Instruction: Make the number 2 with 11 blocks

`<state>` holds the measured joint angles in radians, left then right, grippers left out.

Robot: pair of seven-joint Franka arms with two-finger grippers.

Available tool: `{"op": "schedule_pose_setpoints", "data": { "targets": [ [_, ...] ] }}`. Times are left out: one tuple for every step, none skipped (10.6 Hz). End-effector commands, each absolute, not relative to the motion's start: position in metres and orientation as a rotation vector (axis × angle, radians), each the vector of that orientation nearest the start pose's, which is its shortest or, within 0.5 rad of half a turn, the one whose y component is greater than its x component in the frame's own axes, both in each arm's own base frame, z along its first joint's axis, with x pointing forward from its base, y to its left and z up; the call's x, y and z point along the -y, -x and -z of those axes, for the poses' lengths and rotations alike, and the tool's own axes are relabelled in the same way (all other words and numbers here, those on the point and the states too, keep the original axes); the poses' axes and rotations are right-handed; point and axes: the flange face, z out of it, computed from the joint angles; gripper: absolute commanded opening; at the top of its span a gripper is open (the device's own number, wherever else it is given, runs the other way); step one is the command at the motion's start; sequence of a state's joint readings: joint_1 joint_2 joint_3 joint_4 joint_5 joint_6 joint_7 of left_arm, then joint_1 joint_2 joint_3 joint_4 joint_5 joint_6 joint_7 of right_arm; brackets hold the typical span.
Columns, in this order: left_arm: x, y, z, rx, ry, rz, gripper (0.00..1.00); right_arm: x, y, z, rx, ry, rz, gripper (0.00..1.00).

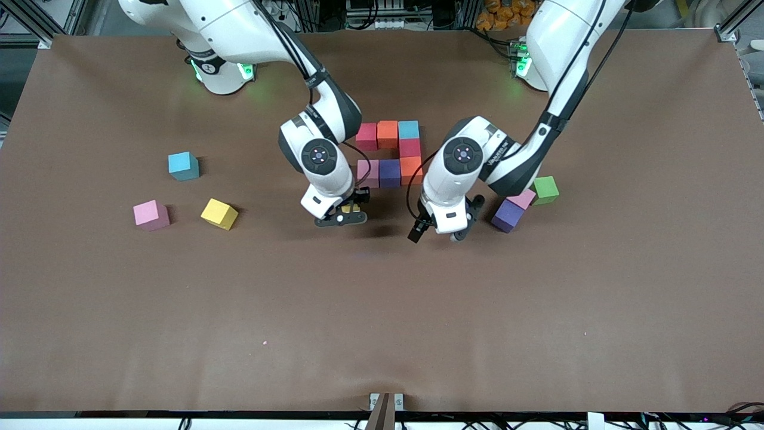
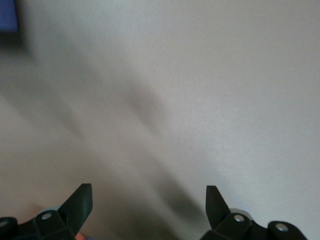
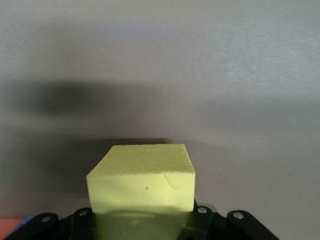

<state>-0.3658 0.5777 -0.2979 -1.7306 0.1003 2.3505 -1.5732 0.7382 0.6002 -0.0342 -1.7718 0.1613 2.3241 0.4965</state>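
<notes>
Yellow block (image 3: 142, 187) sits clamped in the right gripper (image 1: 341, 214), low over mid-table just below the unfinished number 2 (image 1: 391, 152). Seven cubes are placed: top row, one pink under the blue, then a middle row. Four remain, including the held one. Spare blocks (image 1: 184, 165) lie toward the right arm's end. Left gripper (image 1: 439, 230) hovers beside it, jaws apart, empty.

We're looking at two glossy white arms with dark grey joint bands, round black wrist caps showing tiny lights, black cables running down each, green lights glowing at the bases, black fingers (image 2: 80, 202) showing silver screws
</notes>
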Motion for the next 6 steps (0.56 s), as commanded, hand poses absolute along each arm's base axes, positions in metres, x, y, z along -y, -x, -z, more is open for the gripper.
{"op": "schedule_pose_setpoints", "data": {
  "targets": [
    [0.366,-0.558,-0.276,1.069,2.997,-0.089,1.00,-0.453,-0.495,-0.214,0.151,3.085,-0.163,0.45],
    [0.353,-0.562,-0.276,0.976,3.013,-0.102,1.00,-0.453,-0.495,-0.213,0.135,3.087,-0.163,0.45],
    [0.340,-0.568,-0.273,0.882,3.032,-0.115,1.00,-0.460,-0.488,-0.210,0.135,3.094,-0.167,0.45],
    [0.327,-0.573,-0.271,0.775,3.053,-0.133,1.00,-0.462,-0.485,-0.207,0.139,3.099,-0.170,0.45],
    [0.309,-0.580,-0.265,0.662,3.076,-0.148,1.00,-0.462,-0.485,-0.206,0.129,3.098,-0.174,0.45],
    [0.290,-0.583,-0.258,0.476,3.108,-0.168,1.00,-0.464,-0.483,-0.206,0.117,3.098,-0.177,0.45]
  ]
}}
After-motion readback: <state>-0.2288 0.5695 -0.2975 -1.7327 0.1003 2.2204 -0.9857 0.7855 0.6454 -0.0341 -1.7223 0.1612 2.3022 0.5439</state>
